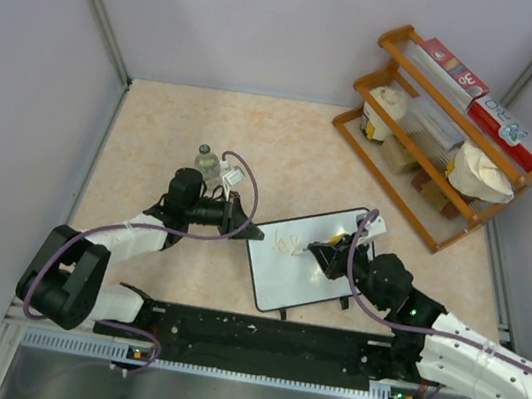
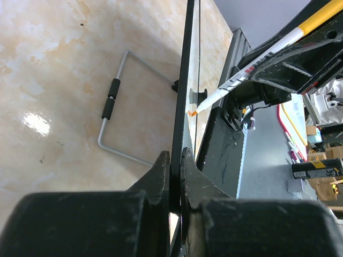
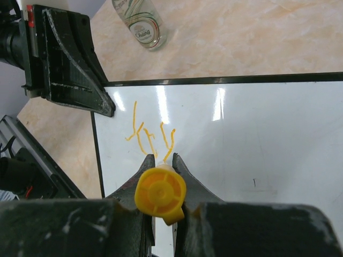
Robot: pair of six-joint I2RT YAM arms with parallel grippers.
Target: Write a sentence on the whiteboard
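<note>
Closest to the right wrist camera, the yellow butt of a marker is clamped between the right fingers. Its barrel points away and down onto the whiteboard. Just past the fingers lies the sentence, only a few thin orange strokes near the board's left edge in this view. In the left wrist view the orange tip appears to touch the board face. Blank white runs off to the right of the tip, along the board's long axis, so the next strokes likely head that way. Beyond the writing, the left fingers pinch the board's black frame near its far left corner, bracing it on the surface. A small bottle stands farther back.
</note>
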